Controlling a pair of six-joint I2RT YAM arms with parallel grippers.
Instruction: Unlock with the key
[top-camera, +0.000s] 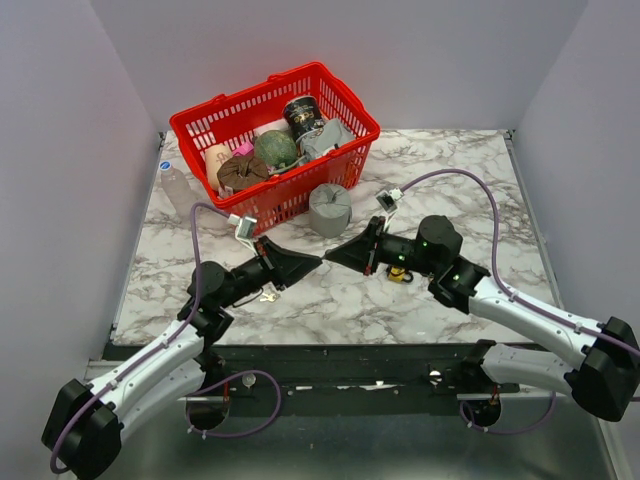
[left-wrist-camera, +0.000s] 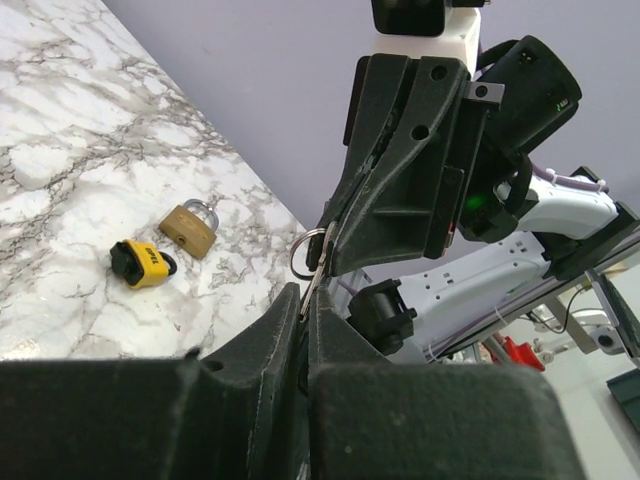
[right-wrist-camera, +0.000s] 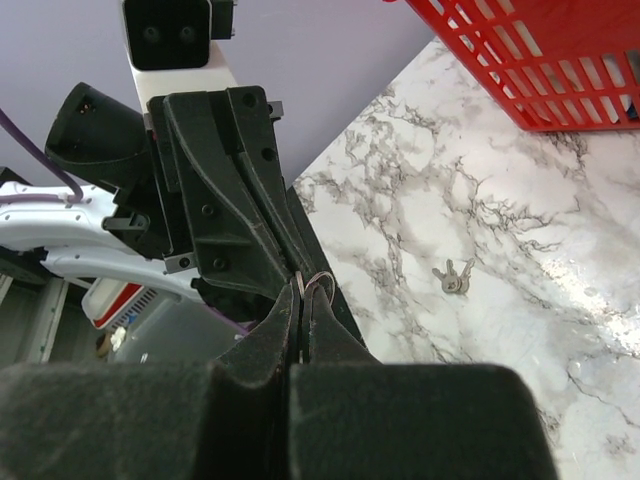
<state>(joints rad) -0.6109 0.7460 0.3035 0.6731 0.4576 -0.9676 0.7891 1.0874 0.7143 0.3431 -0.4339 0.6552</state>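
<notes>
The key (left-wrist-camera: 311, 281), a thin silver blade with a wire ring (right-wrist-camera: 322, 280) at its head, hangs in the air between the two gripper tips, which meet nose to nose over the table's middle. My right gripper (top-camera: 332, 257) (right-wrist-camera: 303, 296) is shut on the head end. My left gripper (top-camera: 317, 261) (left-wrist-camera: 305, 296) has its fingers pressed together round the blade. A brass padlock (left-wrist-camera: 189, 229) and a yellow padlock (left-wrist-camera: 143, 263) (top-camera: 400, 274) lie on the marble (top-camera: 450, 180) below the right arm.
A second bunch of keys (right-wrist-camera: 455, 279) (top-camera: 268, 296) lies on the table under the left arm. A red basket (top-camera: 342, 95) with several items stands at the back, with a grey roll (top-camera: 330, 208) in front of it and a clear bottle (top-camera: 178, 187) to its left.
</notes>
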